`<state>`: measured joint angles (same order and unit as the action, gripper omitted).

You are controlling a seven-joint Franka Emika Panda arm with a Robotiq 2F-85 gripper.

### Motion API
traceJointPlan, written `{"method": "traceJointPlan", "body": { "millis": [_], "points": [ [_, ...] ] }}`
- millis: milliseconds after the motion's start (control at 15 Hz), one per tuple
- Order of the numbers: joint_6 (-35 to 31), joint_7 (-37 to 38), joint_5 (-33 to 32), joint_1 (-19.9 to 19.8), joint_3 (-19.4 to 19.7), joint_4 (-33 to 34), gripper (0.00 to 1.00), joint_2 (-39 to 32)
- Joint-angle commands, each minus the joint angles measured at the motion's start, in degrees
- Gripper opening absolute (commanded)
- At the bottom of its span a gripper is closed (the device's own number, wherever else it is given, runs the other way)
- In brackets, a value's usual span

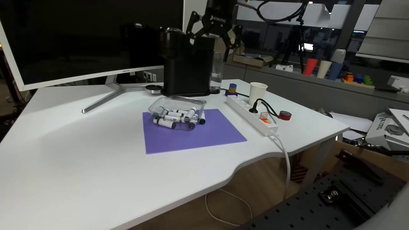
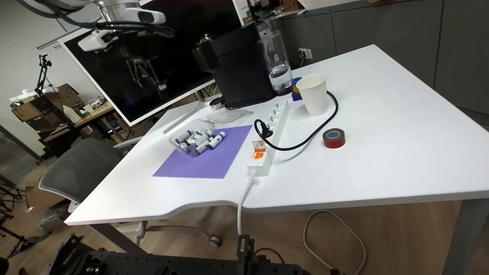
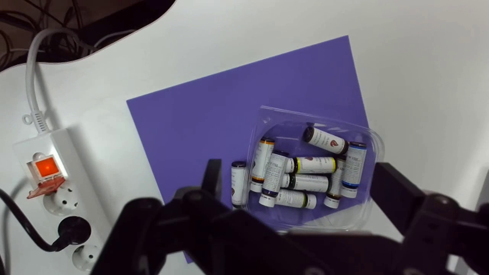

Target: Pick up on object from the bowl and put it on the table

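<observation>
Small bottles (image 3: 317,165), eight of them showing in the wrist view, lie inside the clear plastic bowl (image 3: 377,145). They are on their sides, some across others, with orange, yellow, green and blue bands among them. One more bottle (image 3: 238,181) lies just outside the bowl, along its wall; whether it touches the bowl I cannot tell. The bowl rests mostly on a purple mat (image 3: 214,103), one side reaching past the mat's edge, and the mat lies on the white counter (image 2: 397,126). Above the bowl, well apart from it, hangs the claw (image 3: 303,185), its fingers (image 3: 212,175) spread with a broad gap between them. On the bowl's side where the lone bottle lies, past the mat, is a white power strip (image 1: 250,116) with a black plug (image 3: 74,231) and an orange switch (image 3: 47,167). Farther from the bowl that way are an upright paper cup (image 2: 313,95) and a red roll of tape (image 2: 334,143). In an exterior view, a flat clear plastic piece (image 2: 228,115) lies just beside the bowl, and a black machine (image 2: 240,67) stands beyond that piece.
</observation>
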<state>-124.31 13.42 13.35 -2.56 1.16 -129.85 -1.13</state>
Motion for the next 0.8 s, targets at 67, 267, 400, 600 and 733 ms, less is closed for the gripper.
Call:
{"method": "traceJointPlan", "body": {
  "millis": [67,267,400,600,733],
  "points": [
    [3.2,7.6,-1.4,1.2,0.3,10.8,1.0,-11.0],
    [1.7,5.0,-0.3,1.3,0.4,9.0,1.0,-10.8],
    [2.1,5.7,-0.2,1.4,0.5,11.6,1.0,-14.0],
    [1.1,8.9,-1.9,2.0,1.3,11.9,1.0,-14.8],
    [0.5,7.9,-2.6,2.0,1.3,12.6,1.0,-16.8]
  ]
}}
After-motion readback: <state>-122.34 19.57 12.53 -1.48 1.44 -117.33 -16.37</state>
